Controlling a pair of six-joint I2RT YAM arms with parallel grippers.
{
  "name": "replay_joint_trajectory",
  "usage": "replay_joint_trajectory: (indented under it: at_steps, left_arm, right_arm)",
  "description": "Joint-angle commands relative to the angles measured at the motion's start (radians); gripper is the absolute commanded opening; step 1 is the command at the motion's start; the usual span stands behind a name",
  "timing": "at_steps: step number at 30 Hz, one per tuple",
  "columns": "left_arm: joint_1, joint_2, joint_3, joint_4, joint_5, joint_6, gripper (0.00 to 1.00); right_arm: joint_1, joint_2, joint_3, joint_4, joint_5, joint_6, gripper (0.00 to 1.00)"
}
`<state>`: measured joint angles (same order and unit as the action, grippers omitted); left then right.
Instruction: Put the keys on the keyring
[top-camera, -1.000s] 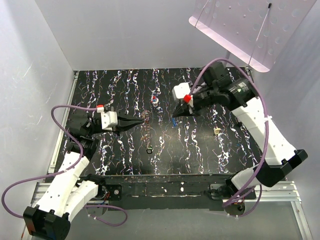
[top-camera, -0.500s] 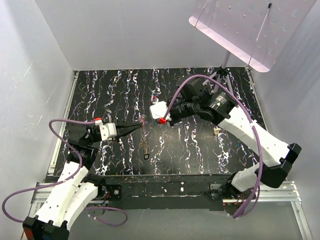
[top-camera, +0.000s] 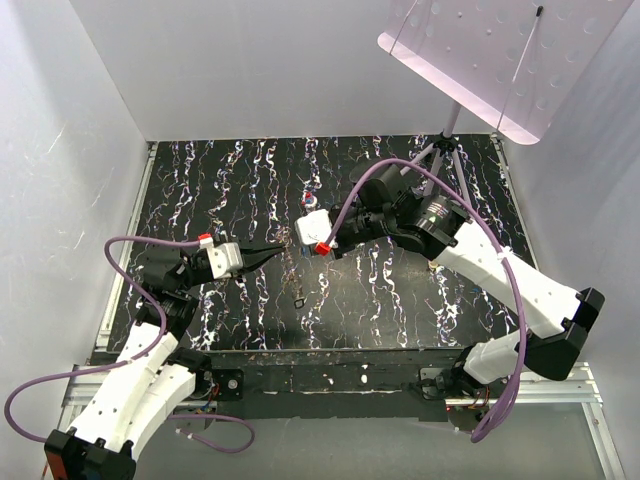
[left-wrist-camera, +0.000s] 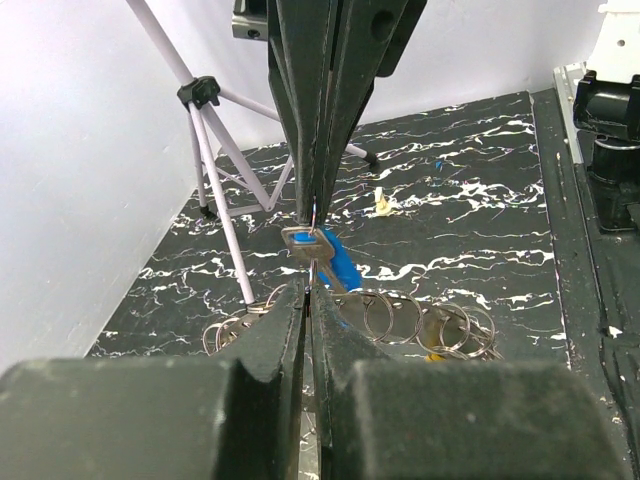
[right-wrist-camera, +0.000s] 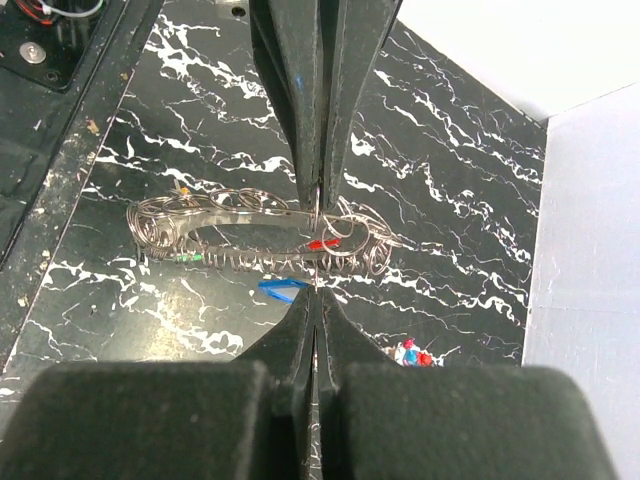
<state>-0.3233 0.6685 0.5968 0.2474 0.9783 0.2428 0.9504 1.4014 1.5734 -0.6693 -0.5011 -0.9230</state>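
The keyring (right-wrist-camera: 240, 225) is a thin metal loop crowded with small rings and grey keys, one red-capped (right-wrist-camera: 322, 243) and one green-tipped. My left gripper (top-camera: 282, 251) is shut on it and holds it above the mat; the rings fan out on both sides of my left gripper (left-wrist-camera: 308, 292) in the left wrist view. My right gripper (right-wrist-camera: 315, 293) is shut on a blue-capped key (left-wrist-camera: 330, 258) and meets the left one tip to tip at the ring. In the top view my right gripper (top-camera: 298, 241) leaves most of the ring in sight.
A short chain with a dark tag (top-camera: 300, 300) hangs below the ring. A small red-white-blue object (top-camera: 310, 200) lies behind it, a beige lump (top-camera: 434, 262) to the right. A tripod (top-camera: 440, 150) carrying a pink perforated panel (top-camera: 480, 50) stands at the back right.
My right arm has swung left with the blue key, from right of centre to the left gripper's tips. The left gripper has shifted slightly nearer and rightward with the ring.
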Motion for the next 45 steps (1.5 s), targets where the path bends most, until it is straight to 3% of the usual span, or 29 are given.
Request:
replay_joint_trajectory:
  at_steps: [1,45]
  left_arm:
    - [-0.005,-0.004,0.003,0.018,-0.024,0.018,0.0]
    - [-0.019,0.003,-0.029,0.165,-0.023,-0.099,0.0]
  right_arm:
    - [0.005,-0.038,-0.009,0.063,-0.037,0.023,0.01]
    - [0.016,-0.025,-0.018,0.089,-0.05,0.069,0.01]
